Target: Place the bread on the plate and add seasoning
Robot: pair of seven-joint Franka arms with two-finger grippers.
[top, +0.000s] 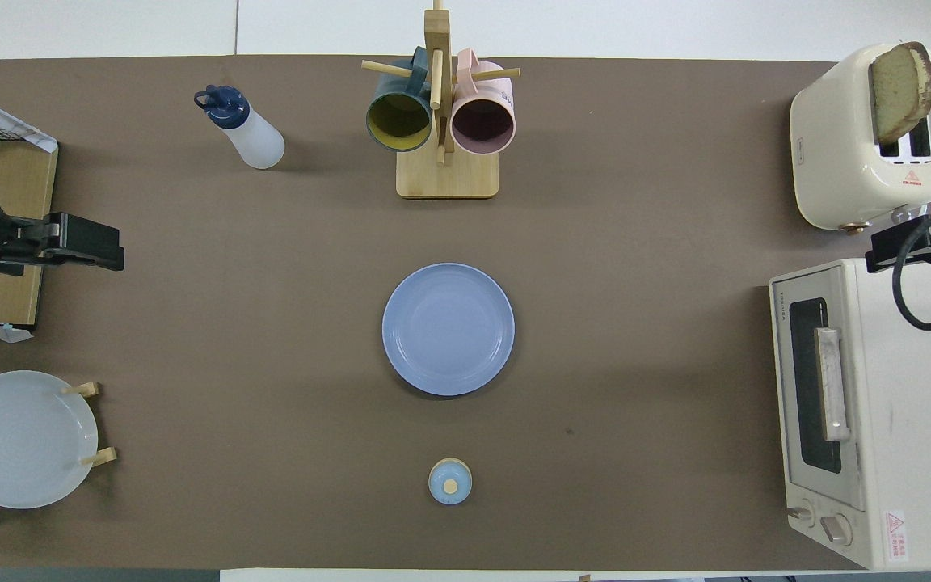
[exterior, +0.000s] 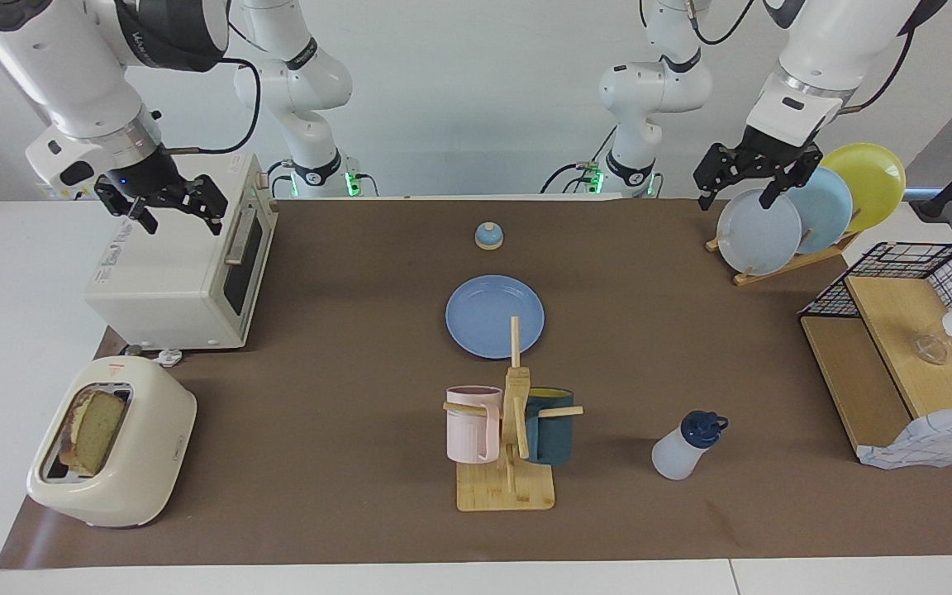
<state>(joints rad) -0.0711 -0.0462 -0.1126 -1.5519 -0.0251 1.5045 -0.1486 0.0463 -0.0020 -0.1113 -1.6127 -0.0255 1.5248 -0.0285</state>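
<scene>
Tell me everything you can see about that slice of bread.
The bread is one square slice, pale yellowish-tan with a darker brown crust. It stands on edge in a slot of the cream toaster, leaning a little, its upper part sticking out. The toaster sits at the right arm's end of the table, farther from the robots than the oven. Only the toaster touches it; neither gripper is near.

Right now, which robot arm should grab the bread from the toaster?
The right arm, probably. Its tool hangs over the oven, at the toaster's end, where the bread sticks up. The left tool hangs by the plate rack.
</scene>
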